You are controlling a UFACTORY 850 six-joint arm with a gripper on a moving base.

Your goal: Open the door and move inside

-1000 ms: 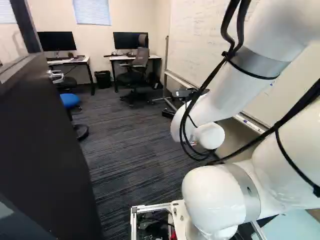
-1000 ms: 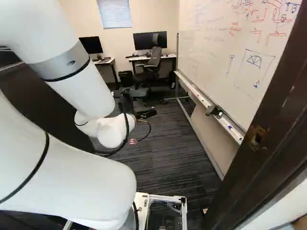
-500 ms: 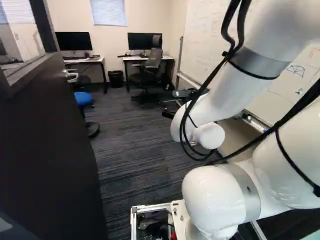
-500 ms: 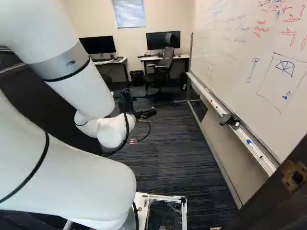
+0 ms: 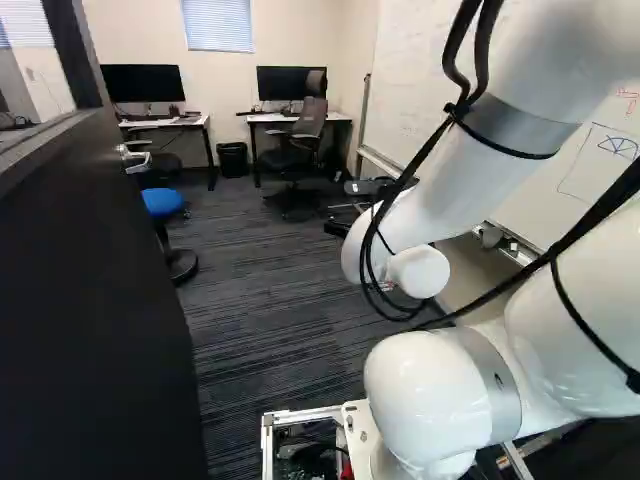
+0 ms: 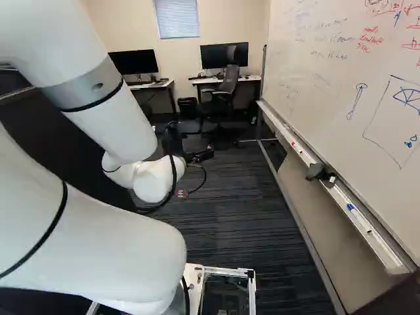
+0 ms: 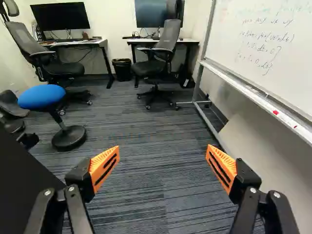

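We are in an office: ahead of our fingers (image 7: 104, 169) stand desks (image 7: 78, 43) with monitors (image 7: 61, 16), wheeled chairs (image 7: 166, 39) and a bin (image 7: 122, 70); a written-on whiteboard (image 7: 226, 48) rises ahead to their right, a blue stool (image 7: 41, 96) ahead to their left.

Handwritten dark and red notes on whiteboard (image 7: 243, 77); wording not surely legible.

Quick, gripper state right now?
Tool: open, holding nothing, its orange pads wide apart above the carpet.
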